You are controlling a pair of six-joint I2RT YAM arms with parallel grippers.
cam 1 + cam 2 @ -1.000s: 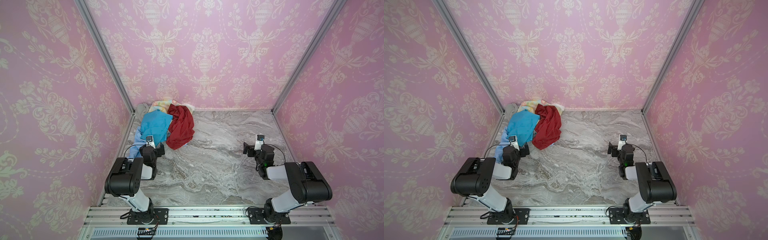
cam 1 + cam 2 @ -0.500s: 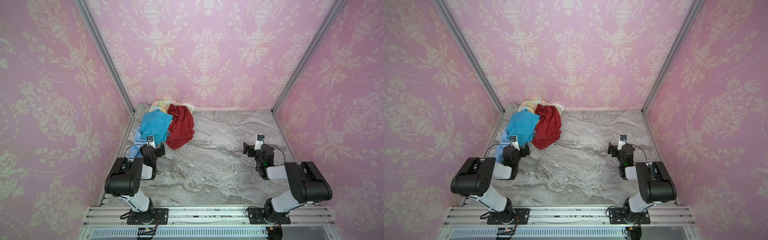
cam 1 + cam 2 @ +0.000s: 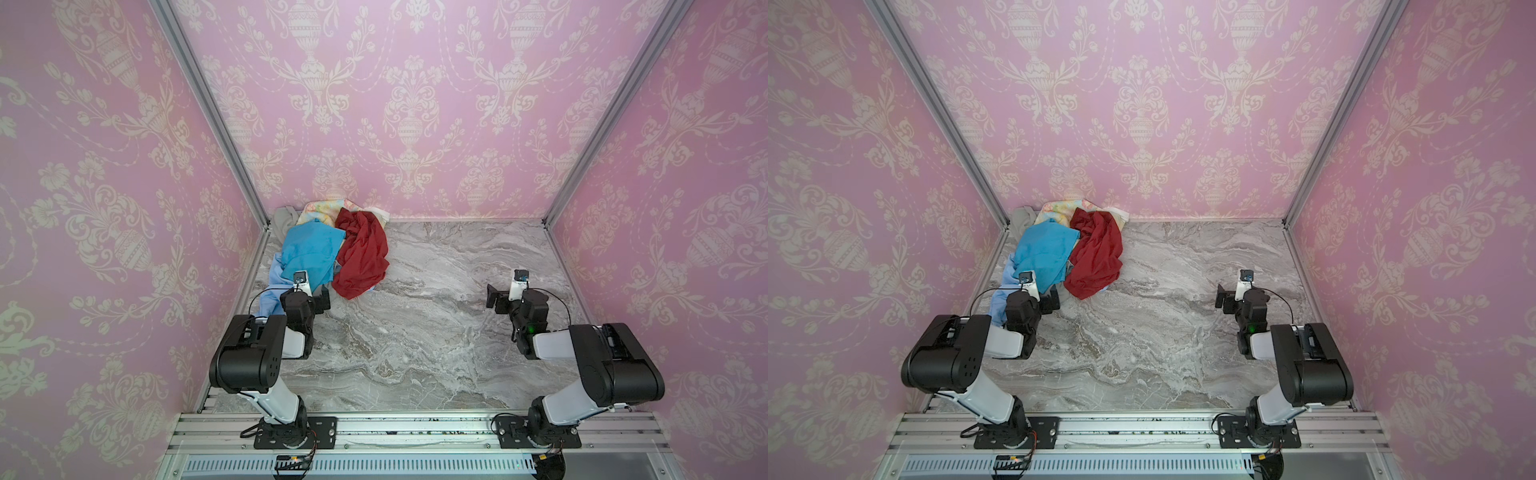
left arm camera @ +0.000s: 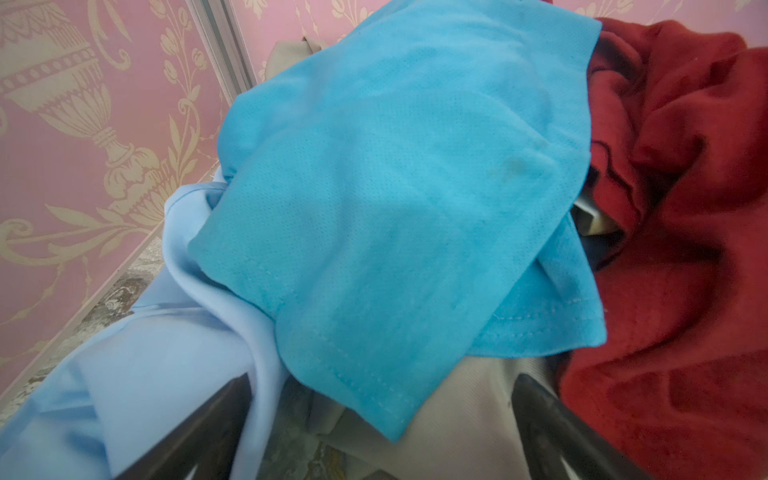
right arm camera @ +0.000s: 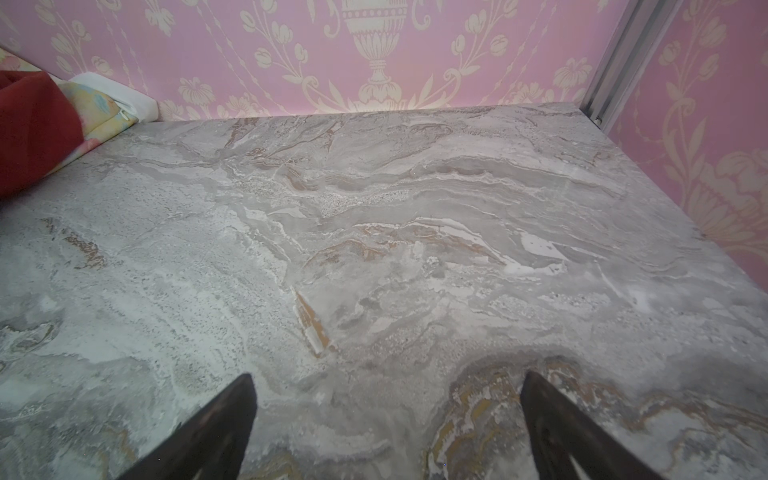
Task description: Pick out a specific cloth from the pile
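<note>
Both tools stand wide, holding nothing. The cloth (image 4: 457, 399) lies in the pile (image 3: 332, 249) under a turquoise piece (image 4: 395, 187), showing just ahead of the left tool (image 4: 384, 380), between its jaws; the right tool (image 5: 386, 378) is well apart.

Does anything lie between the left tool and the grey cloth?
The turquoise cloth covers most of the grey cloth, and the pale blue cloth drapes beside one finger. Only a grey patch shows ahead of the open left tool.

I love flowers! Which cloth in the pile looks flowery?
The pastel yellow-pink cloth at the back of the pile. The dark red cloth, turquoise cloth, pale blue cloth and grey cloth are plain.
</note>
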